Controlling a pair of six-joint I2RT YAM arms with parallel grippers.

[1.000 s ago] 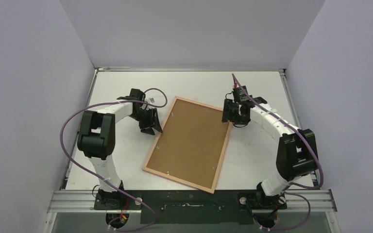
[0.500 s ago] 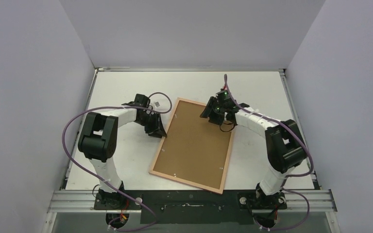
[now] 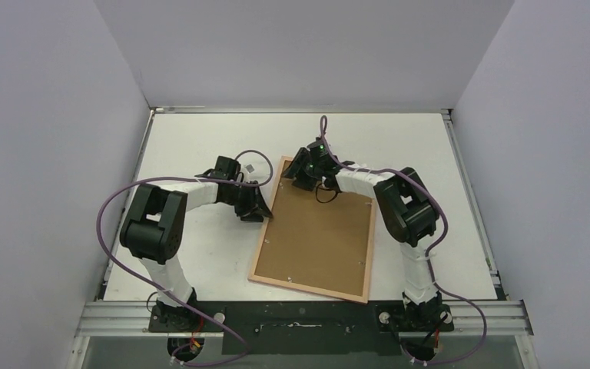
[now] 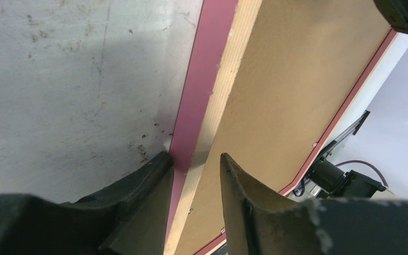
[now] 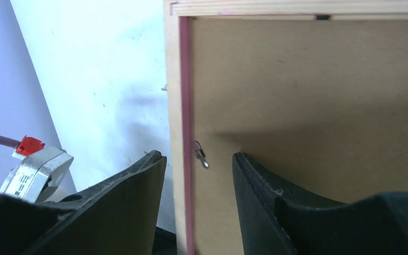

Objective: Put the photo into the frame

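The thin pink and pale-wood picture frame lies face down in the middle of the white table. The flat brown backing board fills its back. The sea photo cannot be seen, so I cannot tell if it is inside.

A second ago the frame's long sides leaned from 1 o'clock down to 7 o'clock. Now they run nearer 12 to 6, so the frame has turned.

The right gripper has moved from the frame's 3 o'clock side to its 12 o'clock end. Its jaws stand apart over the rim and a small metal tab. I think the tab is its next job.

The left gripper has pushed in at the 9 o'clock side. Its jaws sit narrowly around the rim, but I cannot tell if they pinch it.
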